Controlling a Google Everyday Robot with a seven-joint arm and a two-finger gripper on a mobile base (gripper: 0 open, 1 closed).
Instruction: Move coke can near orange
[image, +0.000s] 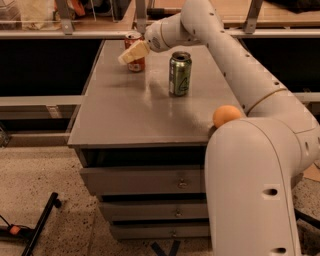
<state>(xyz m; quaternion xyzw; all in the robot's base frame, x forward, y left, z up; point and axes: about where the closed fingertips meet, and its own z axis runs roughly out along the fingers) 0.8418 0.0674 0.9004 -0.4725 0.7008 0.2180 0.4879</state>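
Observation:
The coke can (133, 37) stands upright at the far left of the grey cabinet top (130, 110), red with a silver top. My gripper (129, 53) is right at it, crossing the front of its middle and hiding that part. The orange (227, 115) lies at the near right edge of the top, partly behind my arm's large white housing (250, 190). The can and the orange are far apart, at opposite corners.
A green can (179, 73) stands upright between the coke can and the orange, under my arm. Drawers (145, 182) front the cabinet below. A shelf rail (60, 34) runs behind the top. A black stand leg (37, 230) lies on the floor at the left.

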